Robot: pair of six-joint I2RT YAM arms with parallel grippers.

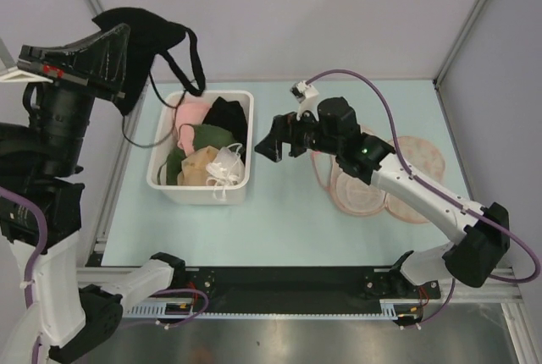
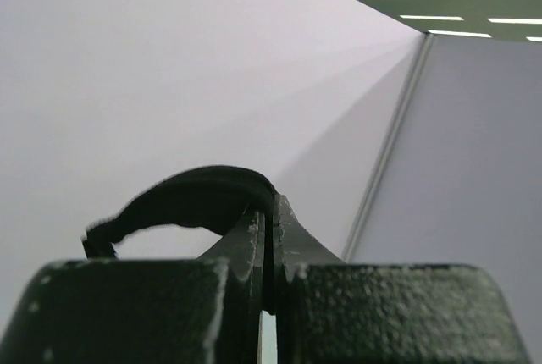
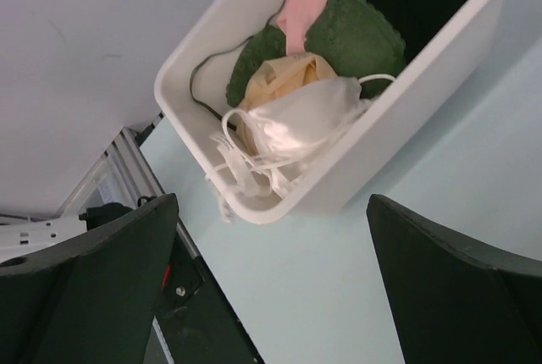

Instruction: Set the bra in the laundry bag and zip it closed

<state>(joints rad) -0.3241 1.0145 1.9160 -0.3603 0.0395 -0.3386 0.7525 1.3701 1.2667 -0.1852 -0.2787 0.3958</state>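
bra (image 1: pixel 146 35) seemingly pinched in left hand (image 2: pixel 268 222), aloft

The left hand (image 1: pixel 124 42) is raised high at the far left, fingers pressed tight together. The right arm stretches from near right toward the middle, the right hand (image 1: pixel 273 142) spread wide.

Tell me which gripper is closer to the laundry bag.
Right. The right gripper hovers open beside the laundry bag, between it and the bin; the left gripper is raised far past that bin, shut on the bra.
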